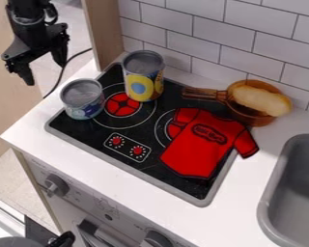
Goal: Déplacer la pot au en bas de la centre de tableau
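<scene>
Pincer [45, 70] wide open, nothing held; I have it at far left, out past the counter [37, 130]. Pot [250, 117] at the stovetop's [92, 127] far right corner, handle pointing left, yellowish loaf [260, 99] in it. Red shirt-shaped piece [203, 147] lies nearer me on the stovetop. Tall can [143, 77] and short can [83, 100] at left, sink [281, 193] right.

pot [248, 118] | kinda see-through orange-brown, round, stubby handle | sat upright, handle pointing left in the view | had a bread-looking piece [261, 100] poking over its rim | was at the stove's [87, 128] back right corner
</scene>
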Robot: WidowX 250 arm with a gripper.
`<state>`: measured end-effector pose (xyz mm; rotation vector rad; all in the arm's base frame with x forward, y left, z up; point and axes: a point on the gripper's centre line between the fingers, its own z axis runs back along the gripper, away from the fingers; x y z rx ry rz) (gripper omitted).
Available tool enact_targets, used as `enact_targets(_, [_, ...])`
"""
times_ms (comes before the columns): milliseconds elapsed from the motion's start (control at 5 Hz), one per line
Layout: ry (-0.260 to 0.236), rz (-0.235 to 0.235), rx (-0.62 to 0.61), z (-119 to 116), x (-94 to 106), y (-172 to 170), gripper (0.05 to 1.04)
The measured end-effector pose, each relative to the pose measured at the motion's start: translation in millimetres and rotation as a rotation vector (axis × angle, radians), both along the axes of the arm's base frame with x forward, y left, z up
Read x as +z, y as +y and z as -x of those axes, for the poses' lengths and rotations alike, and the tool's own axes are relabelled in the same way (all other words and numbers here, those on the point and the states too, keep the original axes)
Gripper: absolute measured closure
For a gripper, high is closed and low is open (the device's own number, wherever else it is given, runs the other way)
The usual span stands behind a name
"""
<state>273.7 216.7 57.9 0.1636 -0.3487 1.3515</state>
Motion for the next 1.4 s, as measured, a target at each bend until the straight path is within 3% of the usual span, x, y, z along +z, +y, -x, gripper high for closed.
enact_targets(200, [-0.031, -0.027, 0.102, -4.3, -7.1, 3.7, 0.083])
enact_targets(600, [0.018, -0.038, 0.233, -9.4, -27.5, -10.7, 0.083])
enact_targets(800, [0.001, -0.020, 0.226, -11.7, -30.8, -15.1, 0.083])
enact_targets(1200, [-0.002, -0.055, 0.234, -10.4, -41.3, -20.8, 0.083])
enact_targets(1400, [-0.002, -0.027, 0.233, -9.2, -43.5, -22.6, 0.083])
